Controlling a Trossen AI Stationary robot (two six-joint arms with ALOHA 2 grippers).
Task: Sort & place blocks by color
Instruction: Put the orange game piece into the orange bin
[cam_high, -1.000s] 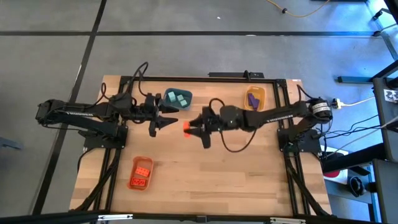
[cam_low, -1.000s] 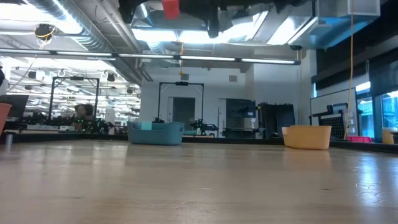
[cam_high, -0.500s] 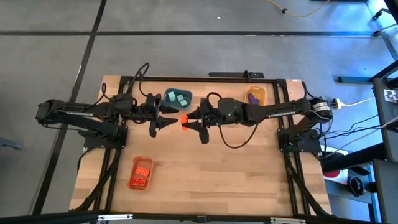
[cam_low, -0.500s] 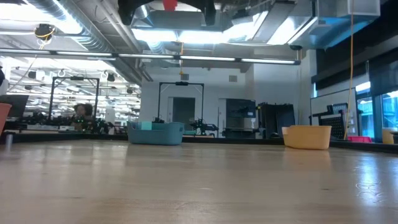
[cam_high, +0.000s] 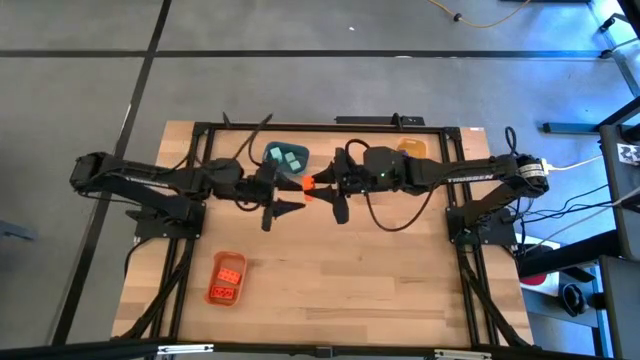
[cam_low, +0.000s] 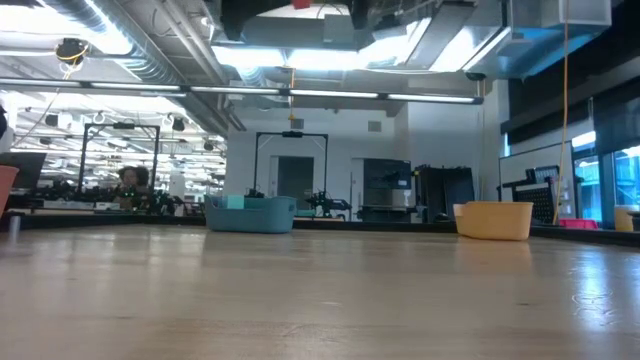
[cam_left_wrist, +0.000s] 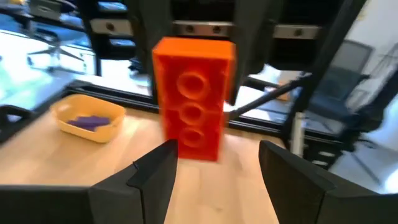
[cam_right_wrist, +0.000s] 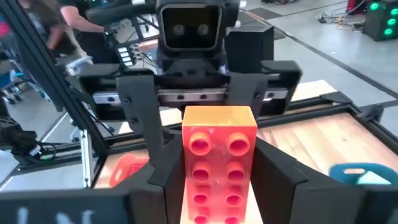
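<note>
While the right pincer (cam_high: 318, 186) grips the orange-red block (cam_high: 308, 187) in mid-air above the tabletop (cam_high: 330, 280), the left pincer (cam_high: 288, 195), released, faces it: a handover seems underway, calling for the left to clench it.

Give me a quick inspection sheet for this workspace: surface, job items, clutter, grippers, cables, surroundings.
Surface: wooden table, bare in the middle.
Job's things: orange-red block held in mid-air; teal blocks in the blue tray; purple blocks in the yellow tray; orange-red blocks in the orange tray.
Clutter: nothing seen.
Grippers: right gripper shut on the block; left gripper open, facing it closely.
Cables: black loops on both arms.
Surroundings: lab with racks, grey floor.
</note>
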